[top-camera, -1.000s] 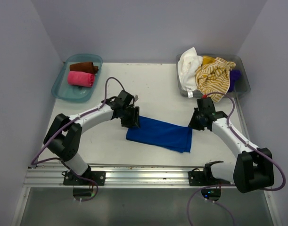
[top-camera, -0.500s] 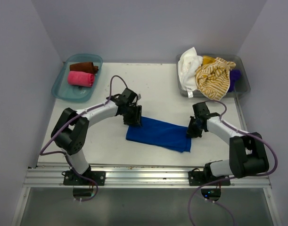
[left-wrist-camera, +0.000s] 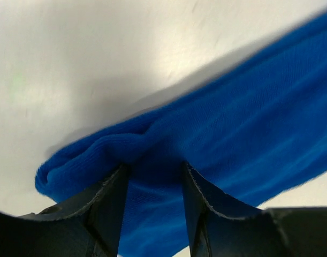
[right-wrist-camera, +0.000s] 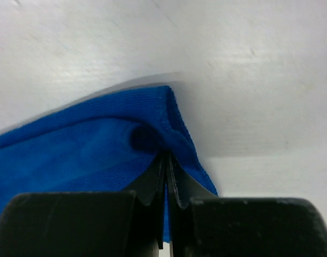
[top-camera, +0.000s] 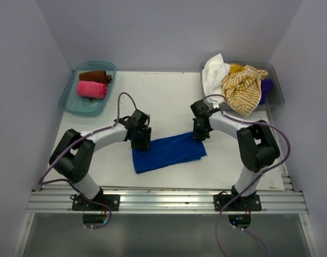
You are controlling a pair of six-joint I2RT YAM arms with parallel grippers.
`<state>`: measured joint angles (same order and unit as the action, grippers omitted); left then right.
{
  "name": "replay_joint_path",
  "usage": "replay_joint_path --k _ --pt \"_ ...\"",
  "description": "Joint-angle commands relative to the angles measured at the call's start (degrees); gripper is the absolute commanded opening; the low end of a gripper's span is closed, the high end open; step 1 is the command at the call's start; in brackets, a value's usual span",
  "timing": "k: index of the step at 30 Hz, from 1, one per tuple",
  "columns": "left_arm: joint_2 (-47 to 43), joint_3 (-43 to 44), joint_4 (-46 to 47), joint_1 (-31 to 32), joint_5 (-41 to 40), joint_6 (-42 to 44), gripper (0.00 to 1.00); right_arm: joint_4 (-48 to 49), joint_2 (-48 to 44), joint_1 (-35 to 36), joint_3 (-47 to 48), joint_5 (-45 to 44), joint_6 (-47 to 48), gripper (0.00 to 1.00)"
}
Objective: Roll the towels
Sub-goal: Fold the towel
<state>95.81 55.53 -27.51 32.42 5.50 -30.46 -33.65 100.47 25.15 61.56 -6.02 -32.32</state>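
Seen from above, a white tabletop (top-camera: 168,101) holds the work in progress. At 10 o'clock a teal tray (top-camera: 88,107) contains two finished rolls, a brown towel (top-camera: 94,76) and a pink towel (top-camera: 91,89), lying side by side. At 2 o'clock a grey bin (top-camera: 274,100) holds a loose heap not yet rolled: a white towel (top-camera: 213,75), a yellow striped towel (top-camera: 241,88) and a purple towel (top-camera: 266,88). Near the centre, slightly toward 6 o'clock, a blue towel (top-camera: 168,152) lies as a folded flat strip, with no roll begun. The left gripper (top-camera: 144,142) straddles the folded edge at its 9 o'clock end. The right gripper (top-camera: 199,134), fingers pressed nearly together, pinches the corner at the 3 o'clock end. We judge two towels done, one in hand, at least three waiting.
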Motion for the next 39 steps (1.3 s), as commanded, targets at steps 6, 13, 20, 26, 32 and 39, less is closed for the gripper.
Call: replay_joint_path --k 6,13,20,26,32,39 --pt "-15.55 -10.7 -8.96 0.01 3.46 -3.82 0.5 -2.91 22.73 0.34 31.66 -1.37 6.2 0.04" --pt "-17.77 -0.87 -13.1 -0.08 2.5 -1.54 0.55 -0.81 26.55 1.75 48.12 9.52 8.32 0.21" --pt "-6.97 12.47 -9.68 -0.17 6.1 1.45 0.54 0.08 16.01 1.66 41.04 17.45 10.78 0.32" --pt "1.04 18.03 -7.74 -0.17 8.04 3.39 0.52 4.38 0.62 1.84 18.44 9.11 4.9 0.24" --pt "1.93 15.15 -7.12 -0.26 8.47 3.91 0.52 6.41 -2.3 1.92 9.45 6.21 2.43 0.27" --pt "1.22 12.59 -5.8 -0.26 7.77 3.04 0.52 4.64 0.96 1.84 13.06 1.98 2.78 0.35"
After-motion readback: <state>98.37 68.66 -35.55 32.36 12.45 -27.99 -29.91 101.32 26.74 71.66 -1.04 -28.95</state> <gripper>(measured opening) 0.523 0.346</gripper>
